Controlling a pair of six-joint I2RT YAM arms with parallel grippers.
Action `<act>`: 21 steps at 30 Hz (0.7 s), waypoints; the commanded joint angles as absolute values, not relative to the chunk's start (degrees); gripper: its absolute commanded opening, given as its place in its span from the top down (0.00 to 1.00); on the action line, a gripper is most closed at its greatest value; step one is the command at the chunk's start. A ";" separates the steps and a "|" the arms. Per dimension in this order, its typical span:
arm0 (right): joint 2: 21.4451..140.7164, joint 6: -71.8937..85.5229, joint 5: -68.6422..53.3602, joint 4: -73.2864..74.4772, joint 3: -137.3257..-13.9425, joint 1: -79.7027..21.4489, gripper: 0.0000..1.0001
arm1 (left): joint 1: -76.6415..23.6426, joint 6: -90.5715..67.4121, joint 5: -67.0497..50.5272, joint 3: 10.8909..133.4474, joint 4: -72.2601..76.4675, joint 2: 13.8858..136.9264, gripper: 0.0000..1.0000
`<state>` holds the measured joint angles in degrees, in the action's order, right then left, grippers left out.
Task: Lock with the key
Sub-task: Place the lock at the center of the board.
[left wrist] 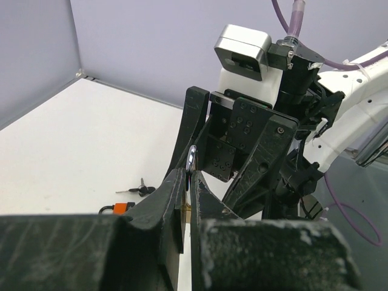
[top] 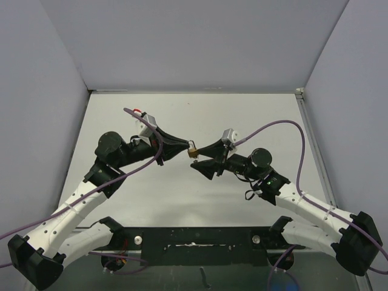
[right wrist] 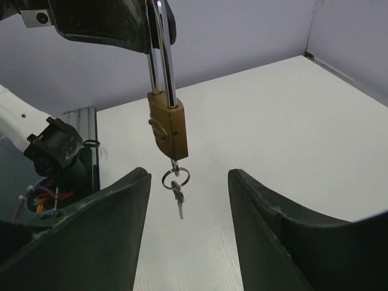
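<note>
Right end effector [right wrist: 189,177] spread around the key [right wrist: 177,195].
Left end effector [left wrist: 189,182] pinches the padlock [right wrist: 168,128]; centre on the key, then close.

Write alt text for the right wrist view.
A brass padlock hangs by its silver shackle from the shut left pincer at the top. Silver keys on a ring dangle from its underside, between the open right pincer's fingers.

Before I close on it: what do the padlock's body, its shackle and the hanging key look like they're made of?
The padlock body looks like brass: dull yellow-gold with flat faces. The shackle is probably polished steel: silvery with bright reflections. The hanging key and its ring are thin silvery metal, perhaps steel or nickel-plated; they are too small to tell further.
</note>
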<state>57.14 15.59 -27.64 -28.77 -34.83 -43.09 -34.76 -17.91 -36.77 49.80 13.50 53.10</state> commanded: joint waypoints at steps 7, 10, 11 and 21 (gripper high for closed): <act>56.86 14.19 -24.43 -34.46 -37.96 -43.90 0.62 | -34.44 -19.58 -39.23 51.24 18.96 52.86 1.00; 57.19 14.16 -24.42 -34.25 -38.27 -44.05 0.85 | -34.42 -19.67 -39.03 51.17 19.26 52.85 1.00; 57.31 14.15 -24.43 -33.93 -38.31 -44.04 0.92 | -34.44 -19.67 -38.91 51.15 19.37 52.86 1.00; 58.55 15.19 -24.55 -32.23 -36.79 -45.60 1.00 | -33.90 -19.15 -30.70 48.06 25.66 51.21 1.00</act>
